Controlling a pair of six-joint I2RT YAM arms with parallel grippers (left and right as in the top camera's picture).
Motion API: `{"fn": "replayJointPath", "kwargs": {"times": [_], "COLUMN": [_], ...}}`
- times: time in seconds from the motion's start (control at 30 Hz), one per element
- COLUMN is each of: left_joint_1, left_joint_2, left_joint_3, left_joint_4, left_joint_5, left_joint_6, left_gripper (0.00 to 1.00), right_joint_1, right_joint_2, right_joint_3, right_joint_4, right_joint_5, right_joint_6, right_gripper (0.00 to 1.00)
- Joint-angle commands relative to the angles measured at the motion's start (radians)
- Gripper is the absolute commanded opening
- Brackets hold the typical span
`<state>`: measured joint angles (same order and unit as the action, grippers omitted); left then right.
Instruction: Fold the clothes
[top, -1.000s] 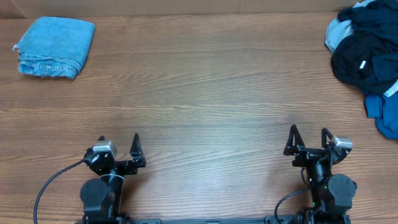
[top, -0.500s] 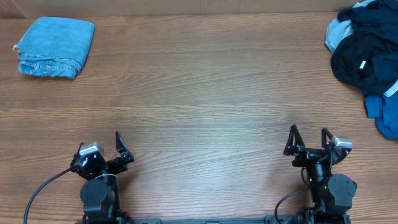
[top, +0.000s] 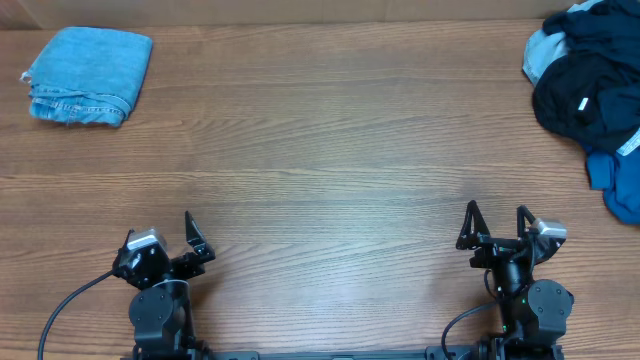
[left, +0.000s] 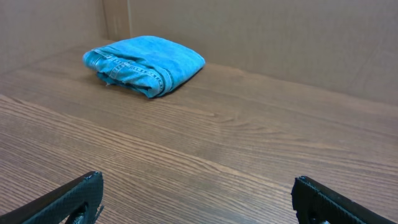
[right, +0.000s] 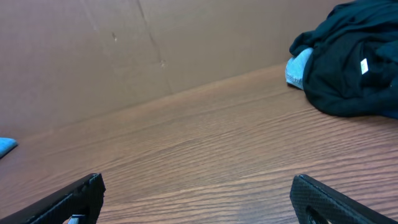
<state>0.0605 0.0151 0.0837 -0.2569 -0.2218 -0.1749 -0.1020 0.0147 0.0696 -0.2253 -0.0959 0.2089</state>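
Black T-shirt (top: 585, 95) lies heaped with blue garments (top: 612, 182) at the bench's (top: 320, 150) far right corner. Left tool (left: 196, 182) and right tool (top: 495, 212) gape wide, empty; the hem seems hidden, so the right should pinch one top fold and drag it centreward

This is a robotics test station, the kind found in a lab. A bare wood-grain laminate counter (top: 330, 150) is closed off along its far side by plain brown cardboard walls (right: 124, 56), a makeshift enclosure. Two robot arms stand at the near edge. The black left arm (top: 160, 305) trails a loose black cable (top: 70, 300), and the black right arm (top: 527, 300) is its twin. On the counter lie a folded light-blue denim piece (top: 88, 76) in one far corner and a heap of black and blue garments (top: 590, 90) in the other.
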Motion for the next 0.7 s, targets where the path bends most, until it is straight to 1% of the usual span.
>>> {"fn": "replayJointPath", "kwargs": {"times": [0.0,0.43,0.5,0.53,0.6,0.67], "left_joint_1": [-0.001,-0.001,-0.001,-0.001,-0.001,-0.001], "left_joint_2": [-0.011,-0.011,-0.011,-0.011,-0.011,-0.011], "left_joint_3": [-0.005,-0.005,-0.005,-0.005,-0.005,-0.005], "left_joint_4": [0.006,0.006,0.006,0.005,0.006,0.006], "left_joint_5": [-0.021,-0.021,-0.021,-0.021,-0.021,-0.021], "left_joint_6": [0.018,0.018,0.018,0.018,0.018,0.018], "left_gripper": [1.0,1.0,1.0,1.0,1.0,1.0], "right_joint_1": [0.006,0.006,0.006,0.006,0.006,0.006], "right_joint_2": [-0.012,-0.012,-0.012,-0.012,-0.012,-0.012], "right_joint_3": [-0.003,-0.003,-0.003,-0.003,-0.003,0.008], "right_joint_4": [0.008,0.015,0.014,0.016,0.037,0.061], "right_joint_5": [0.013,0.01,-0.024,-0.072,-0.154,-0.201], "right_joint_6": [0.001,0.002,0.002,0.005,0.053,0.131], "right_gripper": [1.0,1.0,1.0,1.0,1.0,1.0]}}
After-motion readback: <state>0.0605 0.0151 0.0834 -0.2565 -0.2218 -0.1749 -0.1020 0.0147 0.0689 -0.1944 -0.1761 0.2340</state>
